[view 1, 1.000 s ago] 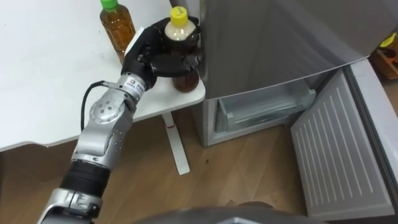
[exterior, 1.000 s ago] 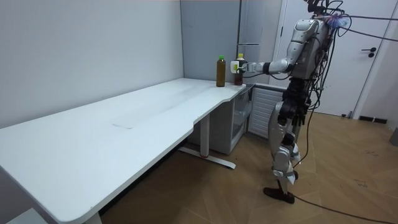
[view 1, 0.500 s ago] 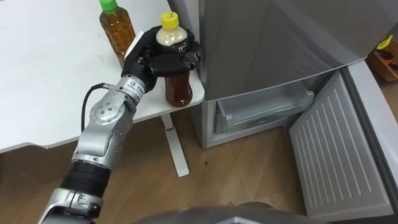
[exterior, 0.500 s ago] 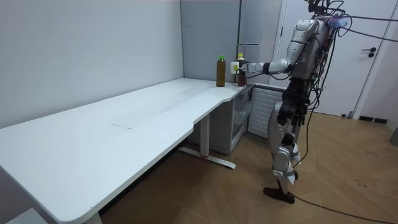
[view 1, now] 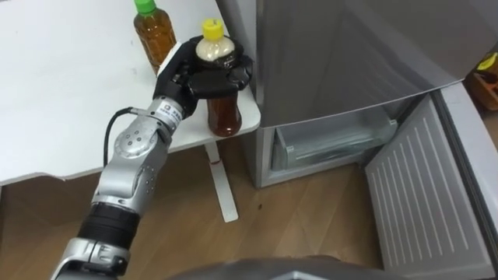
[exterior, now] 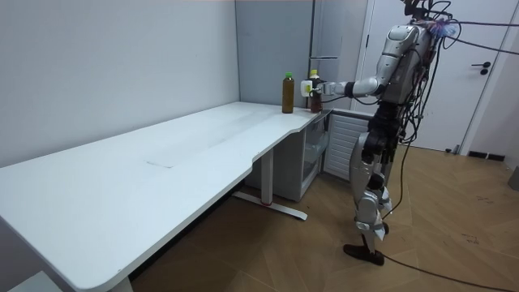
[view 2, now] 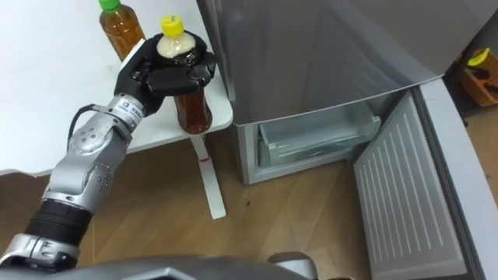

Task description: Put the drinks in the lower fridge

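Clear plastic bottle, yellow screw cap, dark brown drink [view 1: 224, 113]: round body with a pale band of liquid at the neck. It is upright in the left hand [view 1: 180, 74], at the desk corner beside the fridge. Its base shows at the corner's edge and appears to rest on the surface.

Second clear plastic bottle, green cap, amber drink [view 1: 154, 37]: stands upright on the desk just behind the hand.

Left hand: black fingers wrapped round the upper body of the yellow-capped bottle, below the cap, in a firm grasp. The silver forearm reaches forward and up from the lower left, wrist roughly straight.

Matte white desk top with rounded corner [view 1: 62, 93] on a white leg [view 1: 222, 187]. Tall grey smooth-fronted fridge [view 1: 342, 54] stands against the desk's end. Its lower compartment is open, with a clear plastic drawer [view 1: 331, 140] inside. The lower door with ribbed white lining [view 1: 420, 210] is swung wide. Wood-plank floor [view 1: 296, 218]. In the room view the robot stands upright at the desk's end, facing the fridge.
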`<state>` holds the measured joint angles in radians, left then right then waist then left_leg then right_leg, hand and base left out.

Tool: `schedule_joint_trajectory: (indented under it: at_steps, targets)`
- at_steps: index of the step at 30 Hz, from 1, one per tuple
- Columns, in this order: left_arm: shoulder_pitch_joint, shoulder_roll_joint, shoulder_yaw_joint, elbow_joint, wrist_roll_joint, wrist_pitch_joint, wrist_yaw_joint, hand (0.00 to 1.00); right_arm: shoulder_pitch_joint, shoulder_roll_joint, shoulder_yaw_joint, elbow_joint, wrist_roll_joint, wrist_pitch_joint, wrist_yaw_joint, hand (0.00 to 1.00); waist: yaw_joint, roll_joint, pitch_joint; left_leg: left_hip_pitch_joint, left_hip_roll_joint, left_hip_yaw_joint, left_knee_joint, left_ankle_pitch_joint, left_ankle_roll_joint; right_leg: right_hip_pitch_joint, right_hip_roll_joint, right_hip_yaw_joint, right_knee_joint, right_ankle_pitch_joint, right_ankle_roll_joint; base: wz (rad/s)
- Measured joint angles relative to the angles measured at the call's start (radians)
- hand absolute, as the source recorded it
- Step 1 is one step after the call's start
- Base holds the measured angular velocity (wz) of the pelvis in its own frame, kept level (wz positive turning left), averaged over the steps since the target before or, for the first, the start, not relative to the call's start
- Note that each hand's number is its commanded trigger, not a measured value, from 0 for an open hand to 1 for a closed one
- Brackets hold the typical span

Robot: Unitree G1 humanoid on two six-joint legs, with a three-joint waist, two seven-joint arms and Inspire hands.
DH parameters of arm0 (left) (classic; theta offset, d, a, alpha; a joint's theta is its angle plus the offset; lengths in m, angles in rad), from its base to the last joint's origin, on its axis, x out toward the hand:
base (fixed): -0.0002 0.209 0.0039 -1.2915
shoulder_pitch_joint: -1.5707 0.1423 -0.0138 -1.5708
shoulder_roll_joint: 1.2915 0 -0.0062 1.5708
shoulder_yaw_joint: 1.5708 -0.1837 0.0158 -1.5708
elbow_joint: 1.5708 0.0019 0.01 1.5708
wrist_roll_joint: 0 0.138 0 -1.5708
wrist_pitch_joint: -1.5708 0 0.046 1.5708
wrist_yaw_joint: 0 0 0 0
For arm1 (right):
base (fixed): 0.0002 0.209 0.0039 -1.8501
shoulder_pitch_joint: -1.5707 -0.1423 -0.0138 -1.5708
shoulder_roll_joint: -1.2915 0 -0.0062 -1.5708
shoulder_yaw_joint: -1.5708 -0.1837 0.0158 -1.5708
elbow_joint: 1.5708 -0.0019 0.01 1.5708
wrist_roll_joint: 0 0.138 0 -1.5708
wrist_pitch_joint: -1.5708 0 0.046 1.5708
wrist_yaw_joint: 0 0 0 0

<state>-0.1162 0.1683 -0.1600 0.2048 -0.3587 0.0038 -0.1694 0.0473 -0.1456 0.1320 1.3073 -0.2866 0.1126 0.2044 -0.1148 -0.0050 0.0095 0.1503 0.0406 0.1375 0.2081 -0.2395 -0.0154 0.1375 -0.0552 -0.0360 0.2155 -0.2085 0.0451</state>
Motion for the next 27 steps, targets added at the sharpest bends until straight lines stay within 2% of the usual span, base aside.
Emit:
schedule_joint_trajectory:
  at_steps: [8, 9, 12, 16, 19, 23, 25, 27]
  targets:
    - [0.006, -0.005, 0.002, -0.055, 0.000, -0.001, 0.008, 1.00, 0.000, -0.002, 0.024, 0.007, 0.013, -0.007, -0.020, 0.00, 0.078, -0.010, -0.0011, -0.043, -0.001, -0.053, 0.022, 0.003, -0.004, -0.007, -0.005, -0.065, -0.006, 0.000, -0.001, 0.21]
    - [0.009, -0.013, 0.001, -0.054, 0.000, -0.001, 0.010, 1.00, -0.002, -0.005, 0.025, 0.006, 0.013, -0.009, -0.019, 0.00, 0.093, -0.012, 0.0001, -0.044, -0.001, -0.058, 0.021, 0.004, -0.005, -0.005, -0.006, -0.076, -0.006, 0.000, -0.001, 0.13]
    - [0.013, -0.028, 0.001, -0.056, 0.001, -0.001, 0.012, 1.00, -0.023, -0.018, 0.067, 0.004, 0.004, -0.014, -0.010, 0.00, 0.128, -0.024, 0.0046, -0.066, -0.001, -0.069, 0.028, 0.005, -0.006, -0.012, -0.006, -0.092, -0.010, 0.000, -0.001, 0.12]
    - [0.038, -0.040, -0.011, -0.125, -0.004, -0.005, 0.014, 1.00, -0.026, -0.030, 0.132, -0.017, 0.000, -0.017, -0.002, 0.00, 0.179, -0.026, 0.0039, -0.122, -0.004, -0.098, 0.054, 0.005, -0.006, -0.047, -0.010, -0.124, -0.009, 0.004, -0.005, 0.22]
    - [0.056, -0.032, -0.023, -0.133, -0.004, -0.015, 0.014, 1.00, -0.026, -0.037, 0.153, -0.018, 0.000, -0.022, 0.006, 0.00, 0.186, -0.023, 0.0062, -0.129, -0.007, -0.125, 0.061, 0.005, -0.006, -0.037, -0.013, -0.162, -0.010, 0.004, -0.005, 0.27]
    - [0.079, -0.035, -0.021, -0.133, -0.036, -0.033, 0.014, 1.00, -0.025, -0.050, 0.160, -0.047, -0.049, -0.029, 0.027, 0.00, 0.199, -0.016, 0.0102, -0.127, -0.012, -0.133, 0.060, 0.005, -0.006, -0.032, -0.016, -0.168, -0.010, 0.003, -0.005, 0.05]
    - [0.097, -0.036, -0.021, -0.133, -0.069, -0.047, 0.014, 1.00, -0.023, -0.071, 0.158, -0.108, -0.098, -0.029, 0.050, 0.00, 0.199, -0.015, 0.0110, -0.129, -0.017, -0.141, 0.060, 0.007, -0.003, -0.030, -0.020, -0.175, -0.010, 0.003, -0.005, 0.07]
    - [0.116, -0.036, -0.021, -0.133, -0.108, -0.058, 0.013, 1.00, -0.026, -0.093, 0.149, -0.196, -0.095, -0.037, 0.021, 0.00, 0.199, -0.010, 0.0135, -0.128, -0.021, -0.141, 0.061, 0.008, 0.000, -0.027, -0.024, -0.181, -0.011, 0.003, -0.004, 0.05]
